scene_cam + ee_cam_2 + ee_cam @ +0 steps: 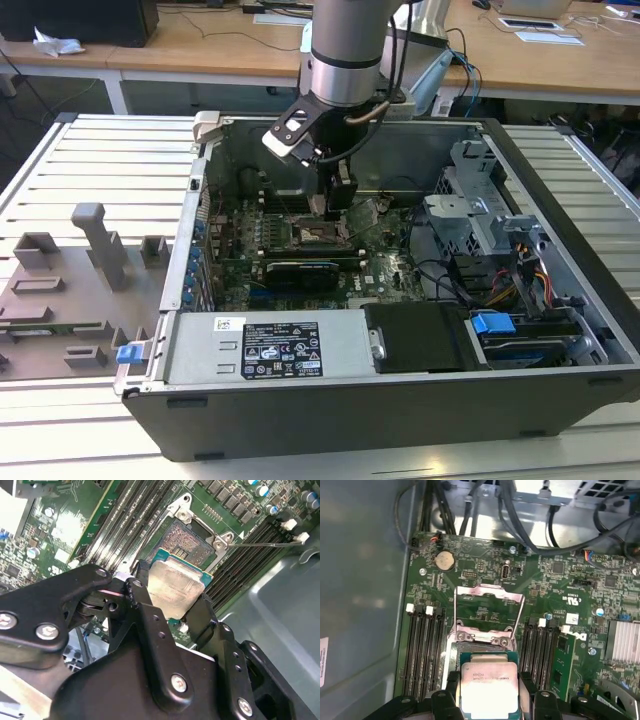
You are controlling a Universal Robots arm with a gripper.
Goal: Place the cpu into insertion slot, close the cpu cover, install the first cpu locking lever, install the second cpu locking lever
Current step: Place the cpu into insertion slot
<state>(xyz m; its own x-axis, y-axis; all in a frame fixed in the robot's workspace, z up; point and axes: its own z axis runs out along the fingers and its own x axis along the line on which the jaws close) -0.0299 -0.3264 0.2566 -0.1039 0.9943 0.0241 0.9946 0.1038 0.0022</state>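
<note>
Now — flat, dull-silver cpu (176, 589) in tool (172, 594)

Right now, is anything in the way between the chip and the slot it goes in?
Nothing visible. The gripper holds the chip close by the bare slot, and the cover is flipped open, away from it.

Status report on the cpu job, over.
Gripper jaws shut on cpu. Cpu held over slot, not seated. Cover flipped open, off the slot.
</note>
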